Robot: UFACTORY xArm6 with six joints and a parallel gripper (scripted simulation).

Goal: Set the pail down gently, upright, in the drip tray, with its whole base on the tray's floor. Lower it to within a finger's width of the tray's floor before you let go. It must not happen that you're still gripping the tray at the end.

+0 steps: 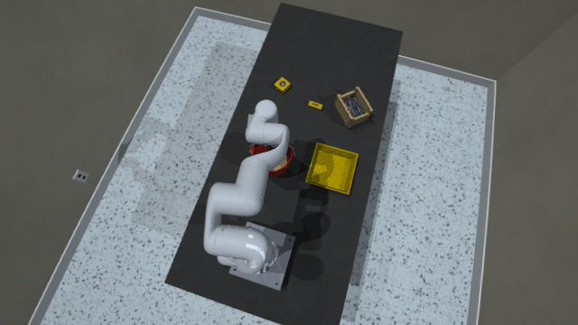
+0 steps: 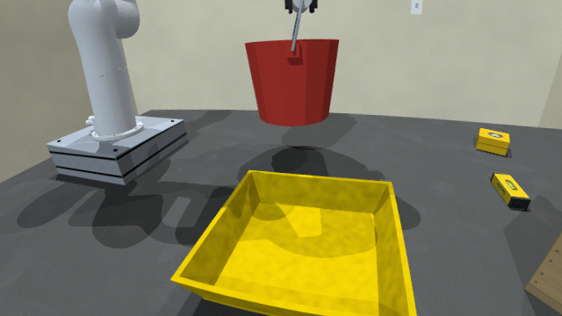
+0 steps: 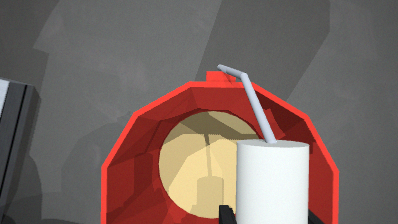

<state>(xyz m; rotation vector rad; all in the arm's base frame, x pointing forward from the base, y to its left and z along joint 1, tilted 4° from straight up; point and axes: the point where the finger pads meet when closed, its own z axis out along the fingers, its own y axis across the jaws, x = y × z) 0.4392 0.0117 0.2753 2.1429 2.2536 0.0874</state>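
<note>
The red pail (image 2: 291,81) hangs upright in the air, well above the dark table, by its grey wire handle (image 2: 296,28). My gripper (image 2: 300,5) is shut on the handle's white grip at the top edge of the exterior view. The wrist view looks down into the pail (image 3: 215,160), showing its tan inner floor and the white grip (image 3: 272,180). The yellow drip tray (image 2: 303,246) lies on the table in front of the pail and off to its side, not beneath it. In the overhead view the pail (image 1: 283,162) is mostly hidden under my arm, left of the tray (image 1: 332,168).
A wooden crate (image 1: 353,106) stands to the right of the tray. Two small yellow blocks (image 2: 493,141) (image 2: 510,190) lie to the right. My arm's base (image 2: 116,145) stands on the table's left side.
</note>
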